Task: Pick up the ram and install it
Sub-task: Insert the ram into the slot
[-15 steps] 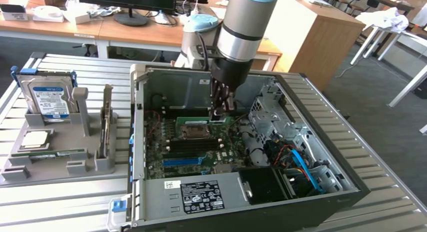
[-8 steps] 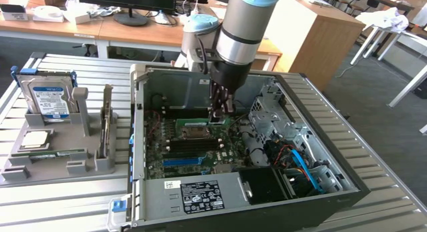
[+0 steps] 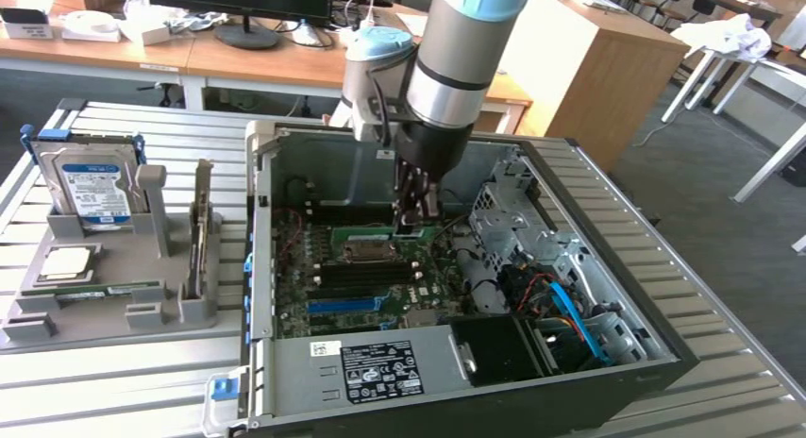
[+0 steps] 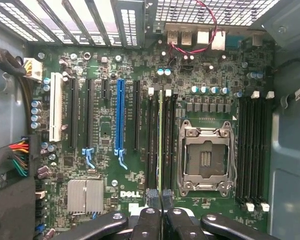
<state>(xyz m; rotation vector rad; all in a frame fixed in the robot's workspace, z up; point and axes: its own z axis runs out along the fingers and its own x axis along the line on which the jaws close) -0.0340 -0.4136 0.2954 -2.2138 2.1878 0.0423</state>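
The ram (image 4: 161, 145), a thin green stick seen edge-on, stands upright in line with the black memory slots (image 4: 152, 145), near the exterior view's centre, one end pinched by the tool (image 4: 161, 199).

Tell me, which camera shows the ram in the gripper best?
The wrist view: the ram runs edge-on, a thin green strip along the dark slots, its end in the gripper. In the exterior view the gripper hides only a small part of it.

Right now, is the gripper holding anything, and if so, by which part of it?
Yes. The gripper is shut on the ram, pinching its two flat faces at the upper edge; where along its length cannot be told.
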